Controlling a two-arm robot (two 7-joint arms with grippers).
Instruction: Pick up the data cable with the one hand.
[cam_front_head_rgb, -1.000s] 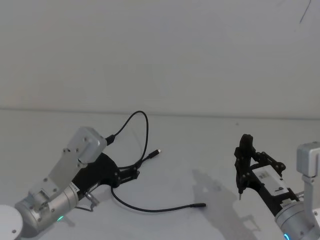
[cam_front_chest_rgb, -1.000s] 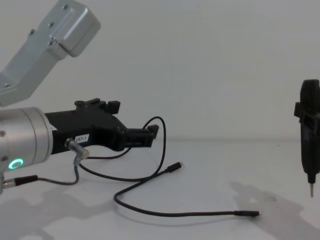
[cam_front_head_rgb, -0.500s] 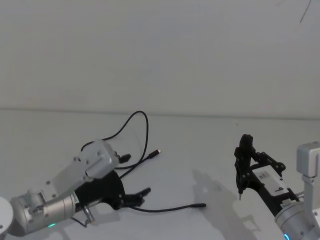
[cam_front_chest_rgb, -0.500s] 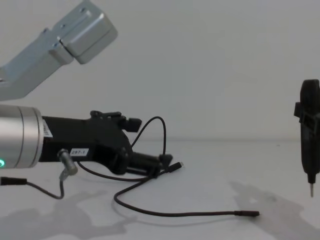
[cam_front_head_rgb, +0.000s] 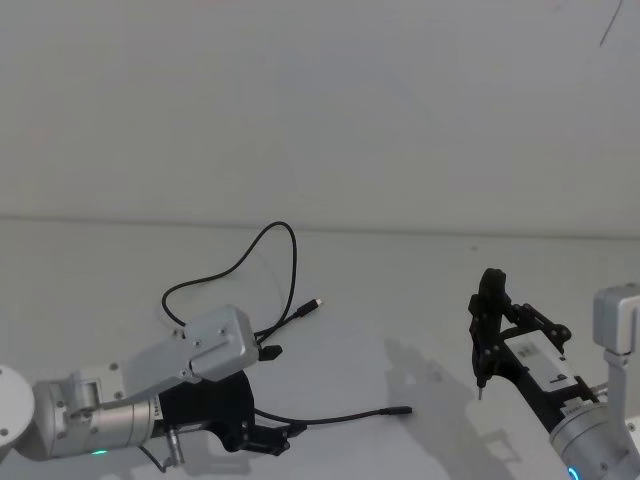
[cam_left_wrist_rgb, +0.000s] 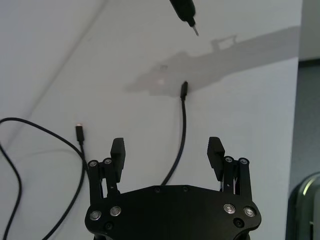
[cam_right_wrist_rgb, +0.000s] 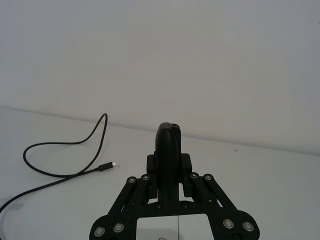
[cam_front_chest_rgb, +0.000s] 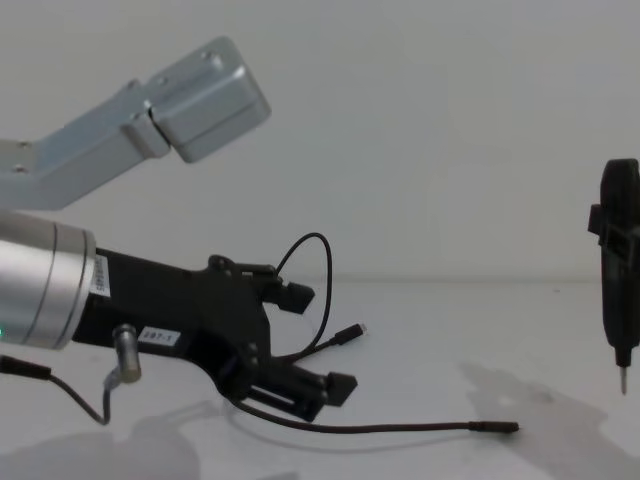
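Data cable (cam_front_head_rgb: 340, 417) looped on table (cam_front_head_rgb: 420, 290), straight stretch running lengthwise between spread-apart fingers of left gripper (cam_left_wrist_rgb: 166, 147), plug pointing ahead. Right gripper (cam_right_wrist_rgb: 169, 177) well apart from it, clamped on pen tool (cam_right_wrist_rgb: 168, 140).

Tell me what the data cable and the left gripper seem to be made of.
The data cable: probably a rubbery or plastic jacket, matte black; it bends in loose loops on the table. The left gripper, open over the cable: likely hard plastic or coated metal, matte black, with sharp angular edges and bright screws at the joints.
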